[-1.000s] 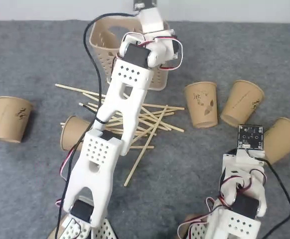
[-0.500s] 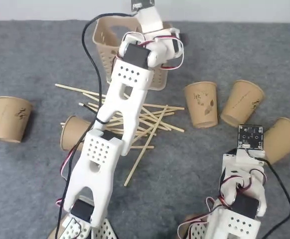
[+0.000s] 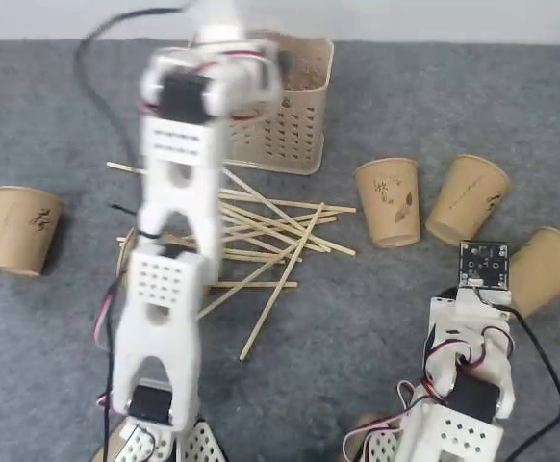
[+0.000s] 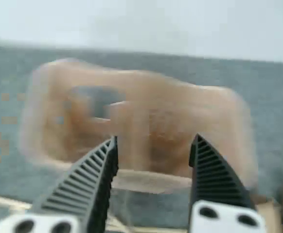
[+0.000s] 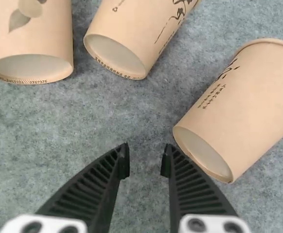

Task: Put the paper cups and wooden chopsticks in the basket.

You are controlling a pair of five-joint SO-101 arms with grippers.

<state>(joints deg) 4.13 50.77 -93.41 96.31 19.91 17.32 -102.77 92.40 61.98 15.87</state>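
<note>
Left gripper point(image 4: 153, 143) hangs wide and empty by the far basket point(image 3: 299, 106) — the chopsticks point(image 3: 270, 226) lie scattered just nearer. Best pinch across a crossing bundle. Right gripper point(image 5: 145, 156), narrowly parted, holds nothing beside the paper cups point(image 3: 389, 202).

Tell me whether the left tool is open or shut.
The left tool is open: its black fingers stand well apart, and the basket shows through the gap.
</note>
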